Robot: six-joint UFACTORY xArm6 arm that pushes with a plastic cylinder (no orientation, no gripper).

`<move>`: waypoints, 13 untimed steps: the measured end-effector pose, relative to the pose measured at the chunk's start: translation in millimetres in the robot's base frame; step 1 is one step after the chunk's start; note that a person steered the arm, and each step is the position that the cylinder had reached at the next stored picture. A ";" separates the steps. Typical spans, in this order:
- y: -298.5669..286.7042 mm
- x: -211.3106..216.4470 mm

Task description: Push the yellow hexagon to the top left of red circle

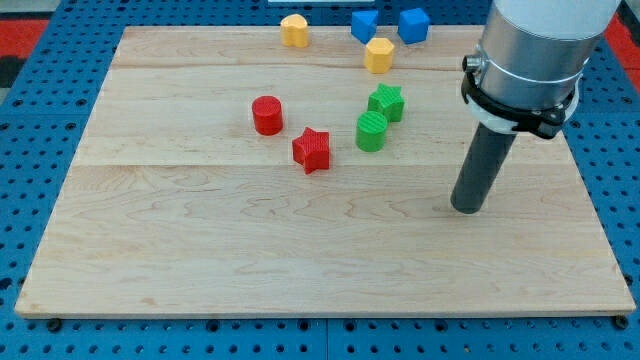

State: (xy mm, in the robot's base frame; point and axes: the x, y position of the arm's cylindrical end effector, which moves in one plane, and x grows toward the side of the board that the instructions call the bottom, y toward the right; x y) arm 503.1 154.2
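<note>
The red circle (267,115) stands left of the board's middle. A yellow block that looks like the hexagon (379,55) stands near the view's top, up and to the right of the red circle. A second yellow block (294,30), of unclear shape, stands at the top edge, above the red circle. My tip (466,208) rests on the board at the view's right. It touches no block and is well below and to the right of the yellow hexagon.
A red star (312,150) lies just down-right of the red circle. A green circle (371,131) and a green star (386,102) stand between my tip and the red circle. A blue triangle (364,25) and a blue cube (413,24) stand at the top edge.
</note>
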 end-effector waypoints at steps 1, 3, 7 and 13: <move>3.5 0.0; 1.0 -1.6; 4.2 -102.2; -32.3 -263.0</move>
State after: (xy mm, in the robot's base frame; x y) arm 240.1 121.9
